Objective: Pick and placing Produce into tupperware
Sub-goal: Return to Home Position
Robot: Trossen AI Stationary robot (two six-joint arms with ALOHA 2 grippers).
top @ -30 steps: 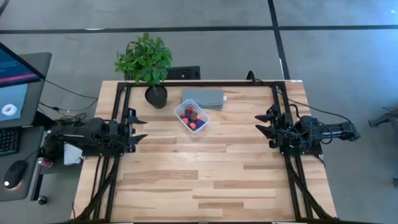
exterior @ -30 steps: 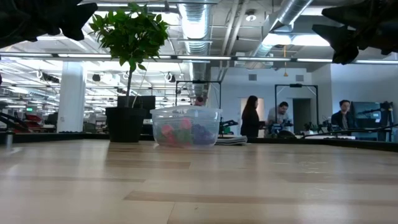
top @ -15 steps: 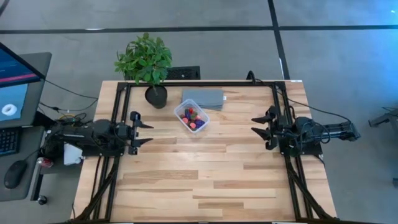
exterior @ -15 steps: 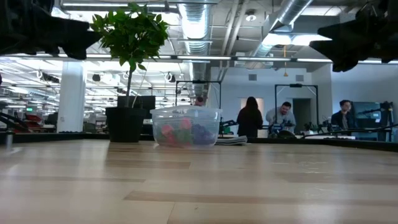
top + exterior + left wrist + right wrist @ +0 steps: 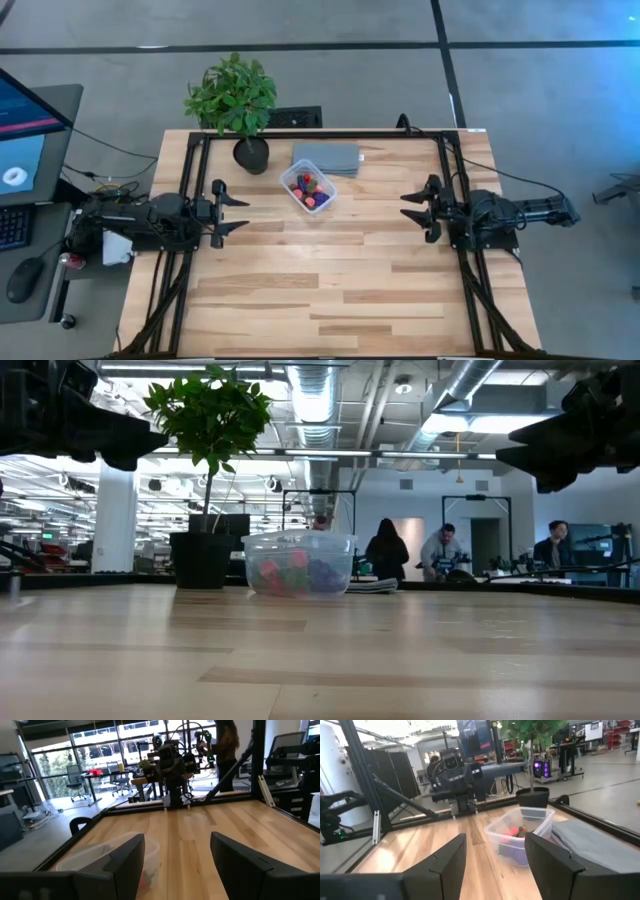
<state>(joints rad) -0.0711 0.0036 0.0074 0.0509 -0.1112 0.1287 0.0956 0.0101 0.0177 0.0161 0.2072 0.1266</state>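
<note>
Both arms have slid a little toward the middle of the worktop over the last second, and a person in the room behind has walked to the left.

From above, the left gripper hangs over the left side of the worktop and the right gripper over the right side, each with its fingers apart and holding nothing. The tupperware stands between them toward the far edge, with the produce inside it as a red, pink and dark cluster. A grey slab lies just behind the box and a potted plant stands to its left.

At table height, the box sits on the wood with the coloured pieces showing through its clear wall. Both grippers are dark shapes high in the upper corners, well above the worktop.

The left wrist camera looks between two spread fingers. The box is partly hidden behind one of them.

The right wrist camera also shows spread fingers, with the box framed in the gap, red pieces inside and the slab beside it.
</note>
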